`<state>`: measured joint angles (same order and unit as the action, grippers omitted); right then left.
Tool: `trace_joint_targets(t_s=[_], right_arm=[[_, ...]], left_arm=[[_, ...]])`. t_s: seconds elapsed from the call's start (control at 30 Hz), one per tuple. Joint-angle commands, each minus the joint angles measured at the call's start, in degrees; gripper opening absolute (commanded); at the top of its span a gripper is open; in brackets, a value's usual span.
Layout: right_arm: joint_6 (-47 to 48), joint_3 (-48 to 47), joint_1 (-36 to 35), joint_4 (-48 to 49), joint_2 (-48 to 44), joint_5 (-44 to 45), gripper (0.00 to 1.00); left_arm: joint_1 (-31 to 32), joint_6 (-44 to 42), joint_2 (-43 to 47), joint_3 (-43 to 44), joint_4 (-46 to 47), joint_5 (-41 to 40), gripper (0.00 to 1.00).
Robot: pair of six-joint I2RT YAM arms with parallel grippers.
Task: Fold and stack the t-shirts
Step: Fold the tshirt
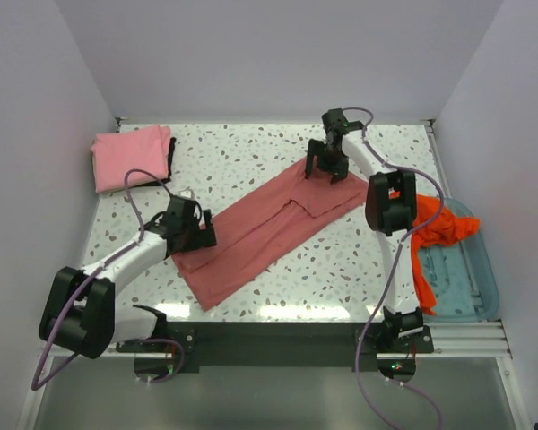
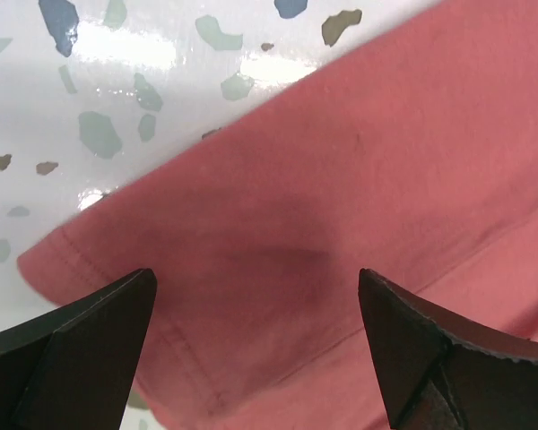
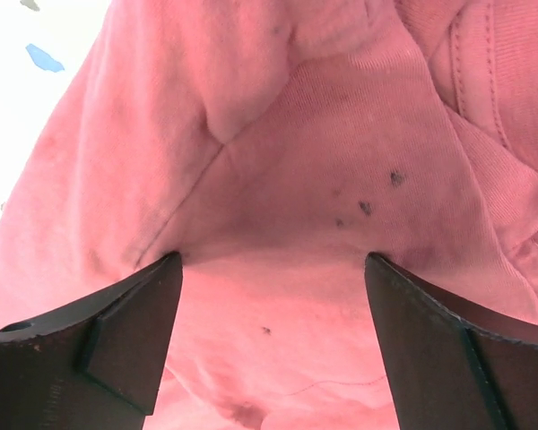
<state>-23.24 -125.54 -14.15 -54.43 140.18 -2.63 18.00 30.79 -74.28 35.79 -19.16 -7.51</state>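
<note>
Matt cloth t-shirt [image 1: 260, 235] on glossy speckled table [image 1: 251, 161].

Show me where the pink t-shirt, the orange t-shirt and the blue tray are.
pink t-shirt [image 1: 131, 156]: top view, middle of the folded cloth.
orange t-shirt [image 1: 439, 228]: top view, bunched upper part.
blue tray [image 1: 457, 279]: top view, bare bottom.

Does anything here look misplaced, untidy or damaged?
Yes. The orange t-shirt lies crumpled across the rim of the pale blue tray on the right, one strip trailing along its edge. The rose-red t-shirt lies diagonally, and the right wrist view shows a few small dark specks on it; stains or holes, I cannot tell.
</note>
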Motion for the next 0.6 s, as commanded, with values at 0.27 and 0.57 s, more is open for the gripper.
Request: trace_joint_targets(t_s=[0.27,0.57], right_arm=[[3.47,19.00,-1.49,10.05,-24.16,-1.32,0.87],[-1.18,32.10,-4.04,14.35,-25.93,-8.61,0.88]], left_arm=[[0.37,-10.73,1.60,6.66,-3.61,10.48,1.00],[3.62,-13.38,0.72,2.79,0.08,18.66,1.00]])
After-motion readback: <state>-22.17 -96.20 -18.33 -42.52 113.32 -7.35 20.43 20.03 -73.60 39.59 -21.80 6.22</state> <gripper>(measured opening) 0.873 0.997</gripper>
